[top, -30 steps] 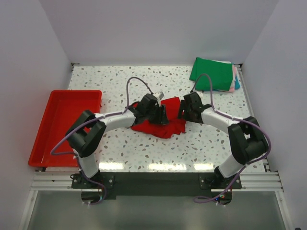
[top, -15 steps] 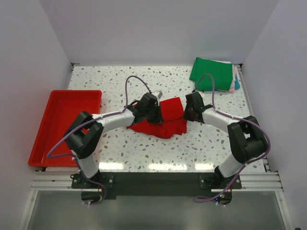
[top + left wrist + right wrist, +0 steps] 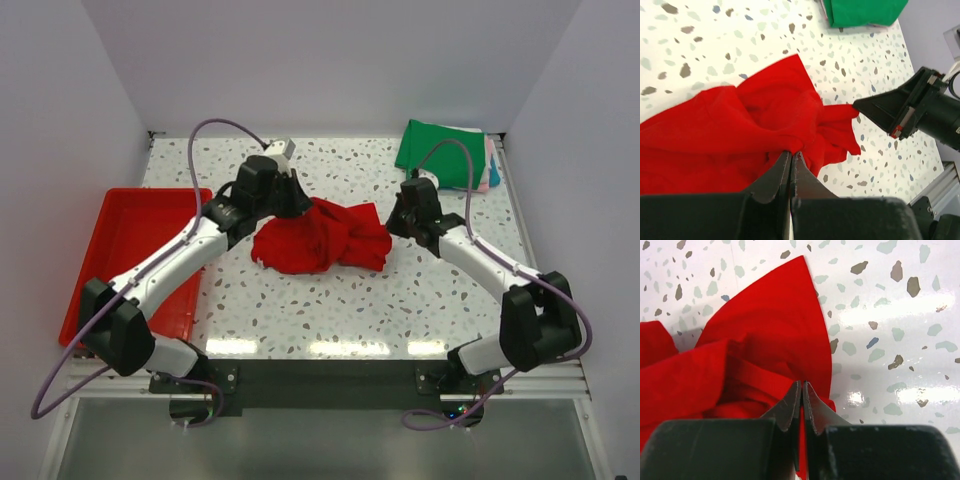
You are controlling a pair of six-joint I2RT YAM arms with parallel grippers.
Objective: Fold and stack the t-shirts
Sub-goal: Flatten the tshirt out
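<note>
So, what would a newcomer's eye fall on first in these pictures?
First the crumpled red t-shirt in the middle of the speckled table, pinched at both sides: the left gripper is shut on its far left part, the right gripper on its right edge. Next come the red tray at the table's left edge and the green t-shirt on top of a folded stack in the far right corner.

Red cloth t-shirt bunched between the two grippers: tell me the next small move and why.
The left gripper and right gripper are each shut on opposite sides of the crumpled red cloth t-shirt, which is bunched and being lifted off the speckled white table. So probably draw both apart, slightly raised, to stretch the cloth flat before folding.
</note>
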